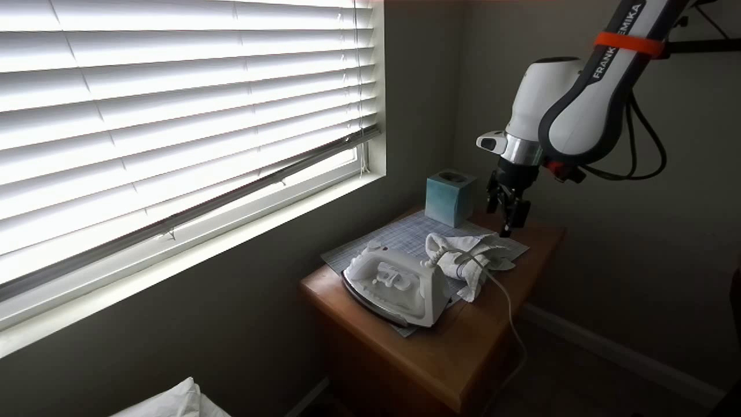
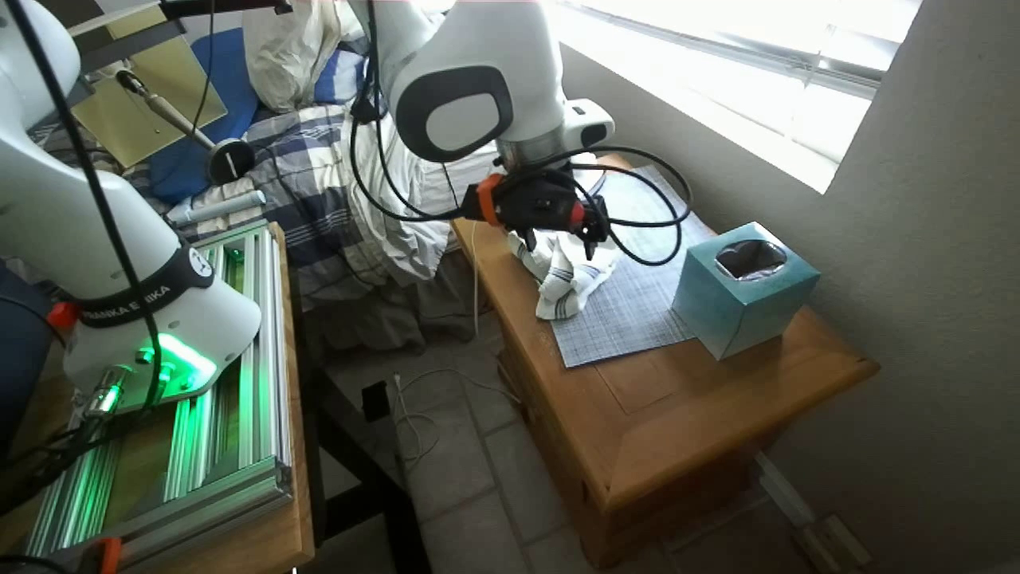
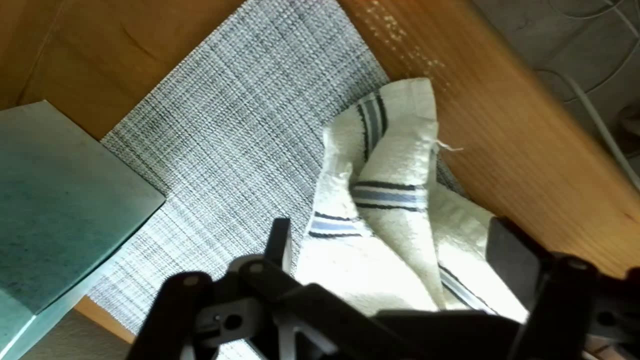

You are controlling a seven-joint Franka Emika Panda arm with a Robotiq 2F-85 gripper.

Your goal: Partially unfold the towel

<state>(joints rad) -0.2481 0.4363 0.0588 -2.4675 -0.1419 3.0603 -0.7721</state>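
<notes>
The towel is a white cloth with blue and black stripes. It lies crumpled in narrow folds on the grey woven mat, in both exterior views [image 1: 470, 278] [image 2: 567, 277] and in the wrist view [image 3: 400, 232]. One striped end reaches past the mat onto the wood. My gripper points down over the towel in both exterior views [image 1: 508, 217] [image 2: 559, 244]. In the wrist view the gripper [image 3: 392, 250] is open, its fingers wide apart on either side of the towel, with nothing held. I cannot tell whether the fingertips touch the cloth. The gripper's base hides the towel's lower part there.
A white iron [image 1: 393, 286] stands beside the towel on the mat [image 2: 629, 319]; its cord [image 1: 509, 313] crosses the towel and hangs off the table [image 2: 677, 430]. A teal tissue box [image 2: 745, 291] stands near the wall, left of the gripper in the wrist view [image 3: 70, 190].
</notes>
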